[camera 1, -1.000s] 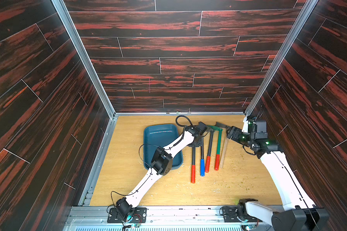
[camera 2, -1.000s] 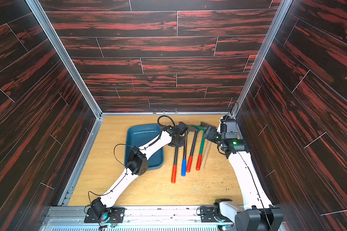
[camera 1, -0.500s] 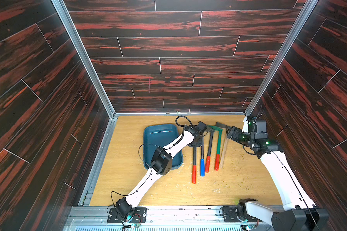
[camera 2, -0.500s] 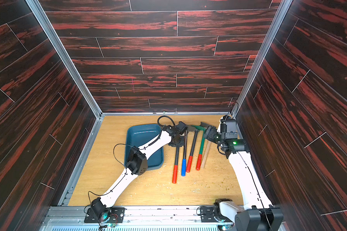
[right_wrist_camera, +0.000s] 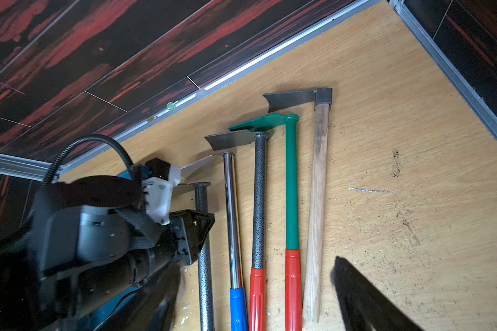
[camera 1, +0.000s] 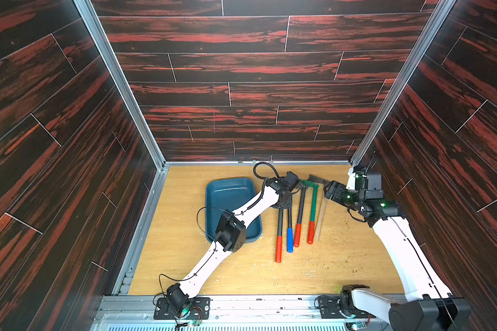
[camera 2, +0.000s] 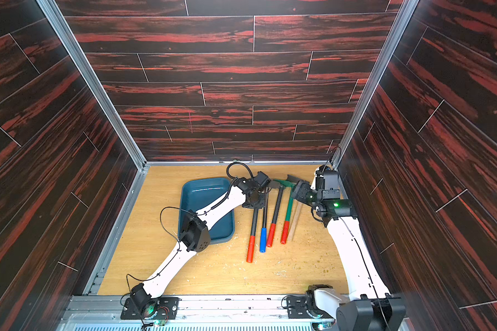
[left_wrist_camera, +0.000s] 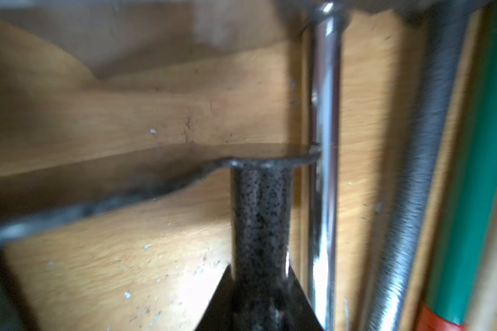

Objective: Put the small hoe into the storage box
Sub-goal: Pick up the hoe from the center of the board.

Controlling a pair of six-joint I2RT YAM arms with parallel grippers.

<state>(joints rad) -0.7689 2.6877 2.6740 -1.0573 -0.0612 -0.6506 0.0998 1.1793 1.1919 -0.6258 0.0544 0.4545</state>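
Several small hoes lie side by side on the wooden floor in both top views. My left gripper (camera 1: 283, 202) (camera 2: 254, 200) is shut on the speckled dark shaft of the leftmost hoe (camera 1: 279, 226) (camera 2: 253, 226), the one with a red grip. The left wrist view shows that shaft (left_wrist_camera: 260, 215) between my fingers, with the left gripper (left_wrist_camera: 260, 275) close below the blade. The teal storage box (camera 1: 227, 197) (camera 2: 204, 197) sits just left of the hoes, under my left arm. My right gripper (camera 1: 329, 192) (right_wrist_camera: 258, 263) hangs open above the hoes' far ends and holds nothing.
Right of the held hoe lie a chrome-shafted hoe with a blue grip (right_wrist_camera: 233, 229), a speckled one with a red grip (right_wrist_camera: 258, 206), a green-shafted one (right_wrist_camera: 291, 186) and a wooden-handled one (right_wrist_camera: 317, 186). The back wall's metal rail (right_wrist_camera: 241, 74) runs close behind the blades.
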